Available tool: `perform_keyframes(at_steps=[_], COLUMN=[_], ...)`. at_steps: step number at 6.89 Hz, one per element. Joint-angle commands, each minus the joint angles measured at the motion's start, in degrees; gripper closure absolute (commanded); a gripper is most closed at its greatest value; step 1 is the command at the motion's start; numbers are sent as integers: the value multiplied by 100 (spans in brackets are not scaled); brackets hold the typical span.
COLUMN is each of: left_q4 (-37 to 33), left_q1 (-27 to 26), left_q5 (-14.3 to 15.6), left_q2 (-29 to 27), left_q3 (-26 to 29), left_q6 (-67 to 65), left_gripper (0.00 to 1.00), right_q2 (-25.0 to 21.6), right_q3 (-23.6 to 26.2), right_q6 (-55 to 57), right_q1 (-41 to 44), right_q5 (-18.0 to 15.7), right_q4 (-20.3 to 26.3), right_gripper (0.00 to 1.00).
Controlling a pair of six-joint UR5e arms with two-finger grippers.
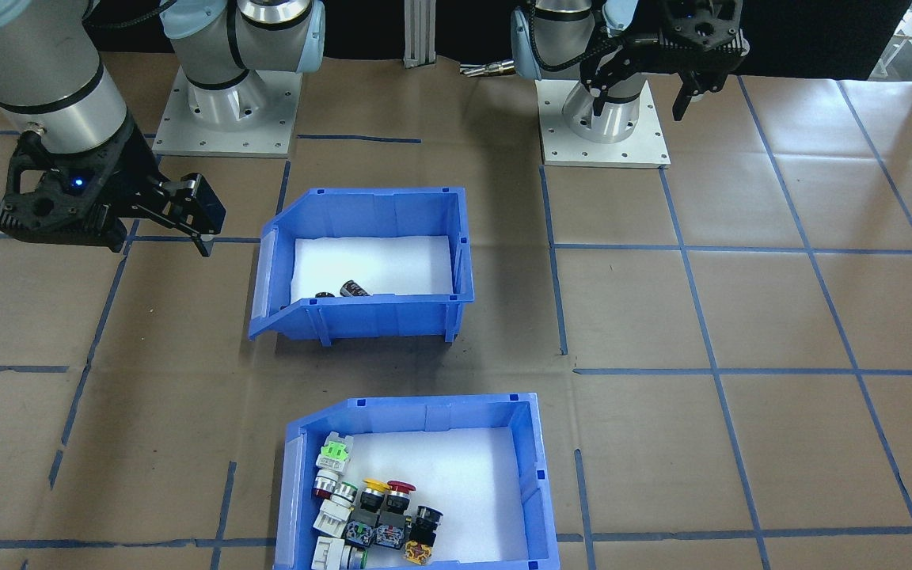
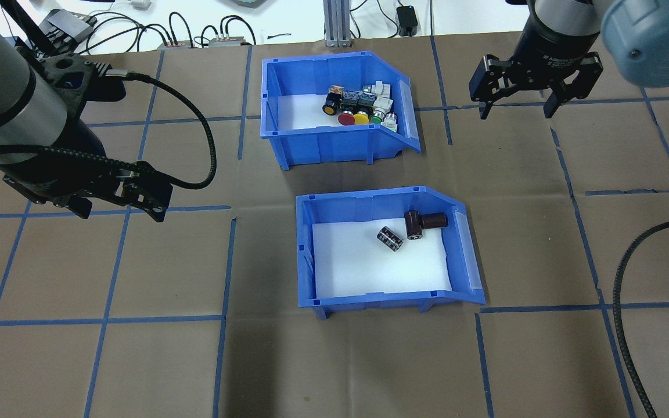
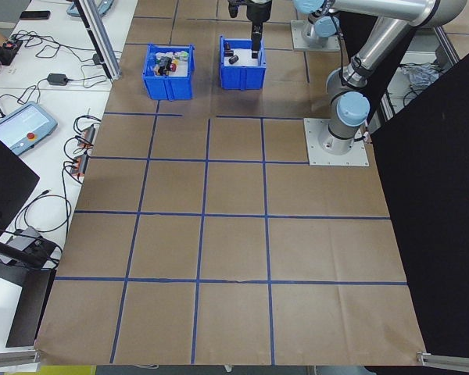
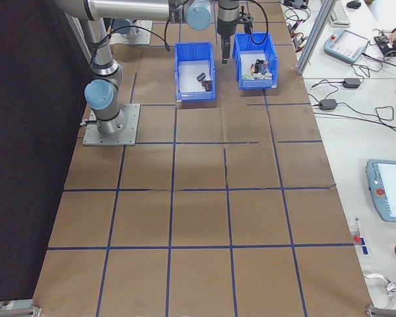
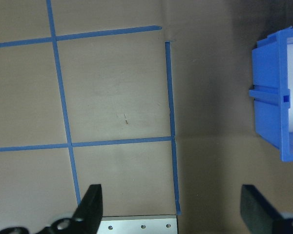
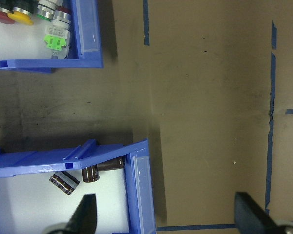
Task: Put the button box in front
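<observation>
The button box (image 2: 334,148) is a blue bin holding red, yellow and green push buttons (image 2: 360,110). It stands on the far side of the table from me, also seen as the button box (image 1: 416,408), (image 4: 256,80), (image 6: 44,64). My right gripper (image 2: 516,110) hangs open and empty to the right of it, apart from the box; the right gripper (image 1: 161,241), (image 6: 166,209) shows wide-spread fingers. My left gripper (image 2: 119,212), (image 1: 638,107), (image 5: 171,204) is open and empty, well to the left of both bins.
A second blue bin (image 2: 369,299), (image 1: 377,317), (image 5: 276,112) with dark cylindrical parts (image 2: 416,223) stands nearer to me, directly before the button box. Arm base plates (image 1: 226,127) sit at my edge. Cables (image 2: 195,35) lie beyond the table's far edge.
</observation>
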Motion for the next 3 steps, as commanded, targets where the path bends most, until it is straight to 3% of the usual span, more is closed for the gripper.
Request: perform_keyframes(at_steps=[1,3], left_q4=[-1,8], left_q1=[0,0], left_q5=[0,0], left_q2=[0,9], left_q3=[-9,-27], left_q6=[-6,3], left_gripper=[0,0], right_q2=[-25,-25], right_q3=[-1,-1], right_q6=[12,12], right_q1=[-31,-22], right_q5=[0,0], right_q4=[23,24], right_gripper=[0,0])
